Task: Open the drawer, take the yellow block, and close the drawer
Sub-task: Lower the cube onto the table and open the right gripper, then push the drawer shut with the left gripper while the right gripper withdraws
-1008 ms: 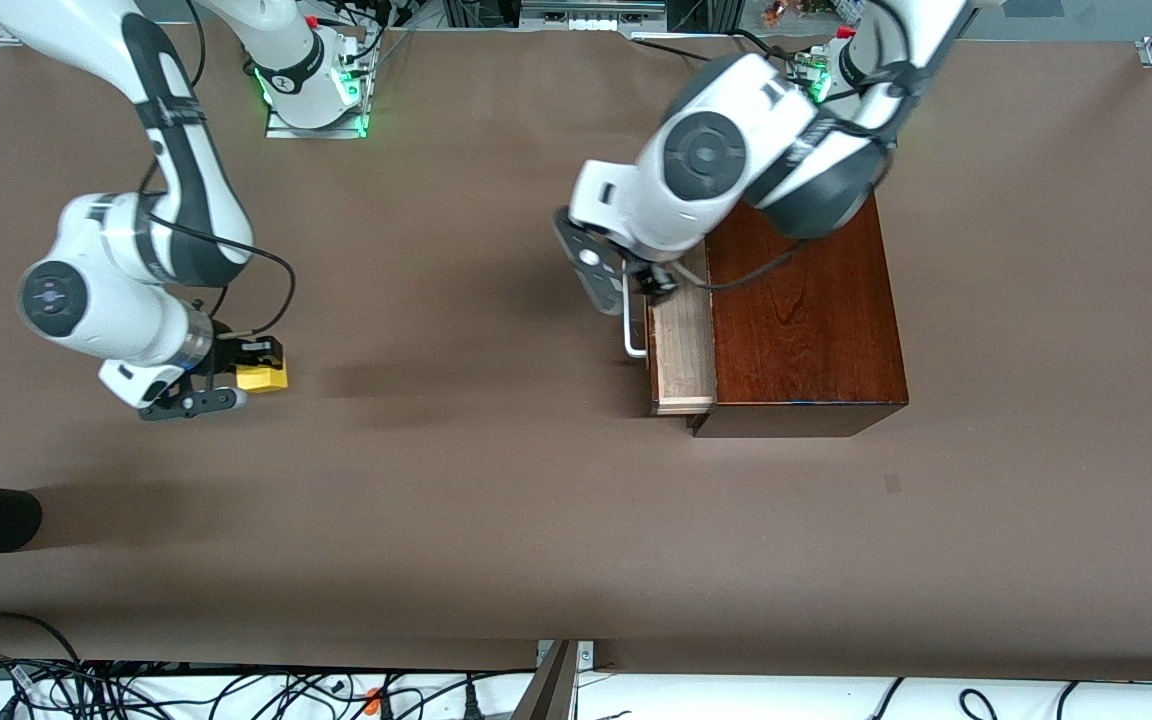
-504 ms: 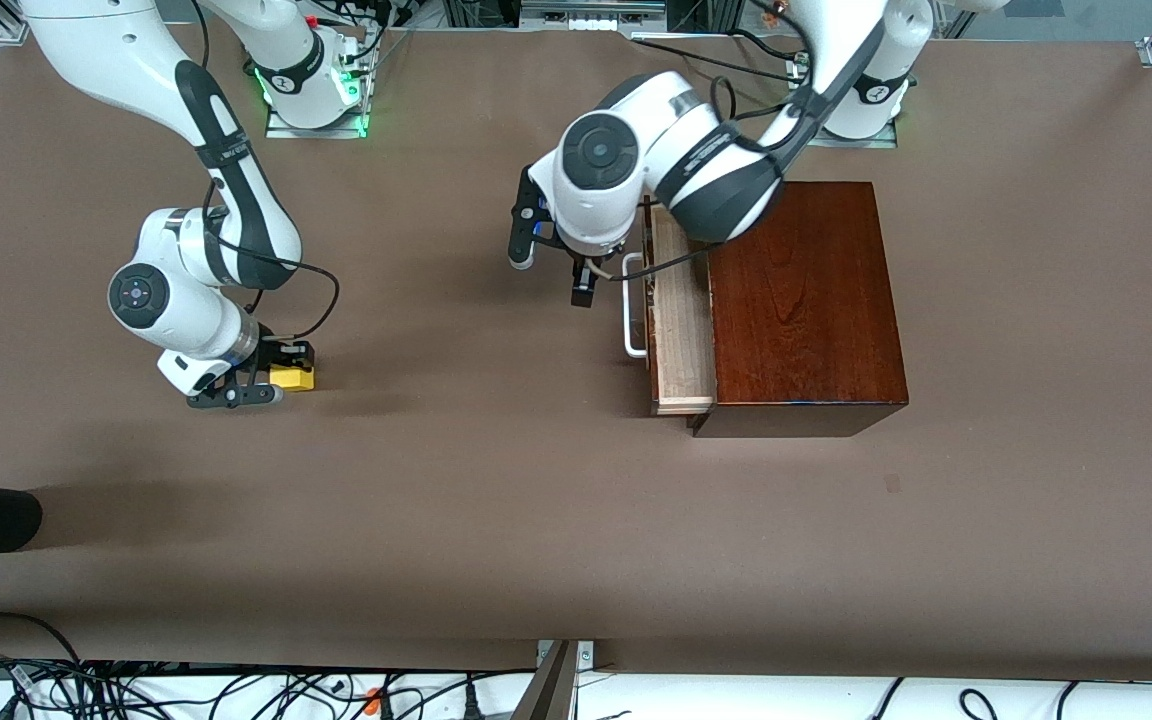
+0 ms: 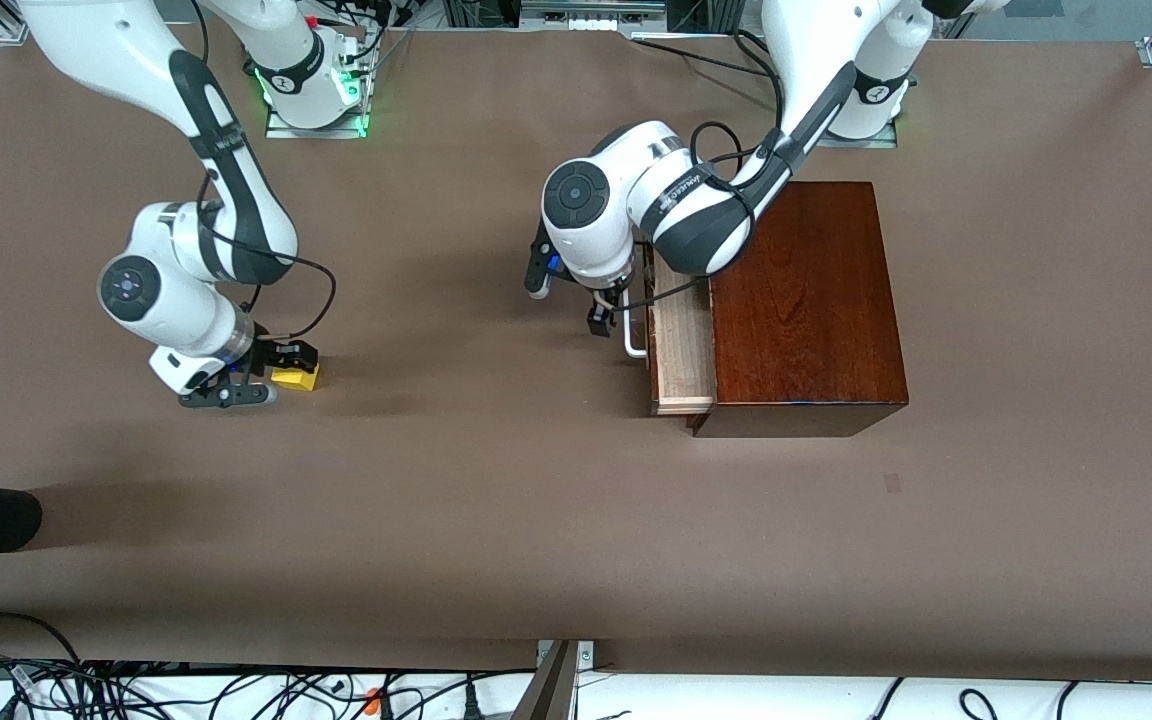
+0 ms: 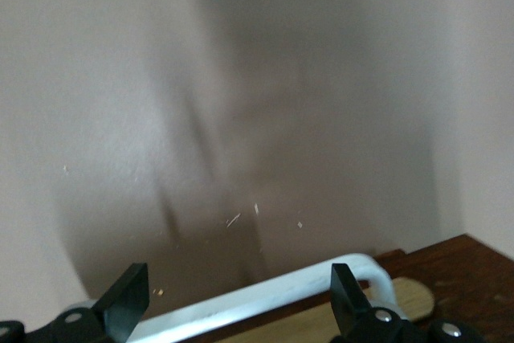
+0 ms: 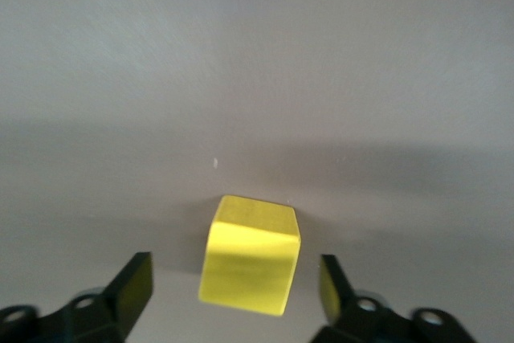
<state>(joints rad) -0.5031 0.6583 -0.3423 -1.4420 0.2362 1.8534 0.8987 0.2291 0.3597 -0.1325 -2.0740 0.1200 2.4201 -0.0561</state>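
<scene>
The yellow block (image 3: 295, 378) sits on the table (image 3: 456, 480) between the spread fingers (image 5: 132, 283) of the right gripper (image 3: 271, 375) (no contact visible). The drawer (image 3: 681, 345) stands partly out; at its 9 o'clock, by the white handle (image 4: 265, 299), the left gripper (image 3: 601, 310) hovers, fingers apart.

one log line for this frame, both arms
drawer open | yellow block on table, between open right claw | left claw open at drawer handle

Even overhead light, soft arm shadows on the table (image 3: 496, 520), blurry left wrist view.
</scene>
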